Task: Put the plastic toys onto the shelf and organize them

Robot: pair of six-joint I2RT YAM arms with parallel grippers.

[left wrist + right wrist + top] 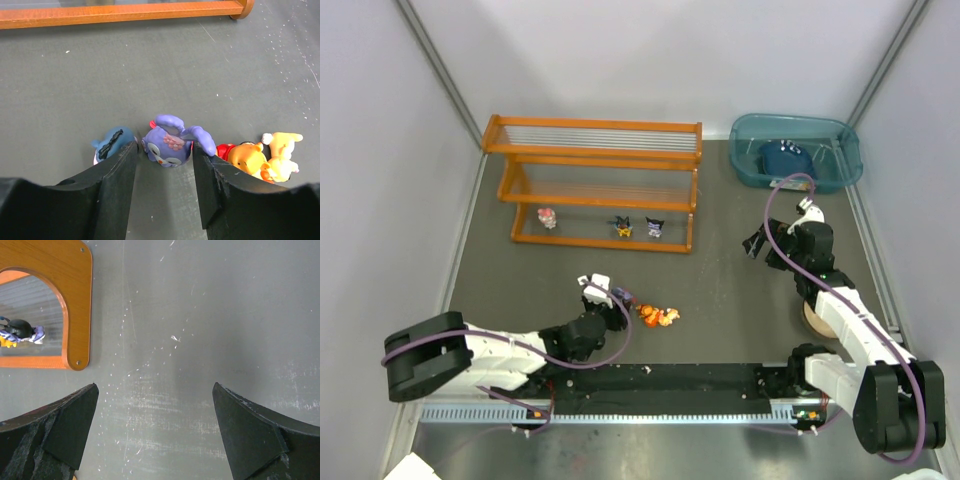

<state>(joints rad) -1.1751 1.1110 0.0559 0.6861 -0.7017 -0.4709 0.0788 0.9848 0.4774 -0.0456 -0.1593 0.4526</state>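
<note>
**Where Everything Sits on the Table**

Seen from above, the arms are at 6 o'clock. The shelf [600, 243] stands on the table [740, 300] at 11 o'clock. Three toys stand on its lowest step: the left-end toy [548, 217], then the middle toy [622, 227] and the right-end toy [654, 227] close together.

The bin [750, 172] sits at 1 o'clock, right of the shelf, with one item [783, 158] in it.

Four more toys lie in a row on the table near its middle. The left gripper [165, 172] comes in from 7 o'clock. The centre toy [170, 145] lies between its spread fingertips. The side toy [111, 144] lies at that toy's 9 o'clock. The pair of toys [265, 156] lies at its 3 o'clock.
</note>
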